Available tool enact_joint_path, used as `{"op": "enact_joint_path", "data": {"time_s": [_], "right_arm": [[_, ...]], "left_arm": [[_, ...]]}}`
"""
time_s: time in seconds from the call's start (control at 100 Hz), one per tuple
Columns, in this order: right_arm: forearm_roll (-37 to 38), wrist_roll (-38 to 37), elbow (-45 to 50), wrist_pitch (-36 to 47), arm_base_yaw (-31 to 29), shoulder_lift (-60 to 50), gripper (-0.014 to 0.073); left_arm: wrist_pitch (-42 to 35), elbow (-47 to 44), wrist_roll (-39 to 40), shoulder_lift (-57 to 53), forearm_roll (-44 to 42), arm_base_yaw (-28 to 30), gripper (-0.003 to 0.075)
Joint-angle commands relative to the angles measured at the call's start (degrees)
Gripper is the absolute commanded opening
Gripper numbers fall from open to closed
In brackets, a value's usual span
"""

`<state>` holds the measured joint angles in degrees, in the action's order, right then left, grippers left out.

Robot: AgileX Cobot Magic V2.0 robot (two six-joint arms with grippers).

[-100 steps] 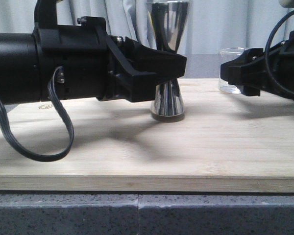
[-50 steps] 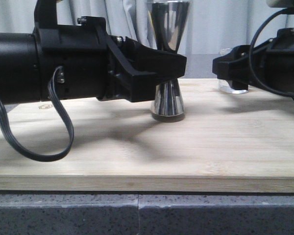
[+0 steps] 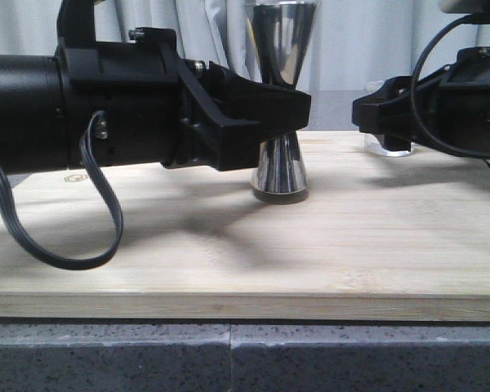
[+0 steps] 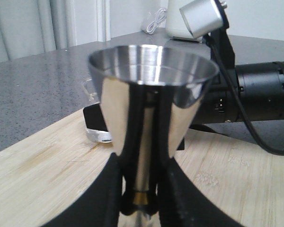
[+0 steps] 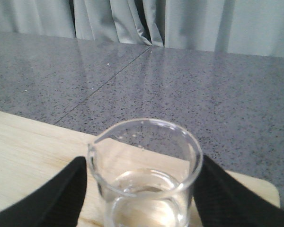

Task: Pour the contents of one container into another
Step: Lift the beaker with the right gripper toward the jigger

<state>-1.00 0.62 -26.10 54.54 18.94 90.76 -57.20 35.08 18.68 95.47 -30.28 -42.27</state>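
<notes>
The steel jigger [image 3: 279,167] stands upright mid-board, its gold band [image 4: 141,198] low between my left fingers. My left gripper [image 3: 292,114] [image 4: 141,191] is shut on its narrow waist, and the jigger [image 4: 151,80] fills the left wrist view. The small glass beaker [image 5: 146,189] holds a little clear liquid and rests on the board at the back right. My right gripper [image 5: 144,191] [image 3: 377,110] is part open around it, one finger on each side. In the front view only the beaker's base [image 3: 389,147] shows below the black fingers.
Both vessels rest on a bamboo board [image 3: 229,261] lying on a speckled grey stone counter [image 3: 229,359]. A black cable loop [image 3: 65,257] hangs under the left arm. Grey curtains [image 5: 132,19] close off the back. The right arm's body [image 4: 255,94] lies behind the jigger.
My right gripper has slid left, so the beaker now sits between its fingers and is mostly covered. The left arm and jigger have not moved.
</notes>
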Motion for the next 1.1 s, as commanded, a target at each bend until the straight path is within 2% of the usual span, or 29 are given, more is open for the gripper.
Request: {"op": "enact_joint_path", "data": {"time_s": [0.0,0.16,0.37,1.09], "right_arm": [[0.3,0.4,-1.4,4.1,-0.5,-1.6,0.0437],[0.2,0.4,-1.4,4.4,-0.6,0.1,0.0437],[0.2,0.4,-1.4,8.9,-1.0,2.7,0.0437],[0.2,0.4,-1.4,9.7,-1.0,2.9,0.0436]], "left_arm": [[-5.4,1.5,0.5,-1.8,1.3,0.1,-0.0019],[-5.4,1.5,0.5,-1.8,1.3,0.1,-0.0019],[-5.4,1.5,0.5,-1.8,1.2,0.1,-0.0019],[-5.4,1.5,0.5,-1.8,1.2,0.1,-0.0019]]}}
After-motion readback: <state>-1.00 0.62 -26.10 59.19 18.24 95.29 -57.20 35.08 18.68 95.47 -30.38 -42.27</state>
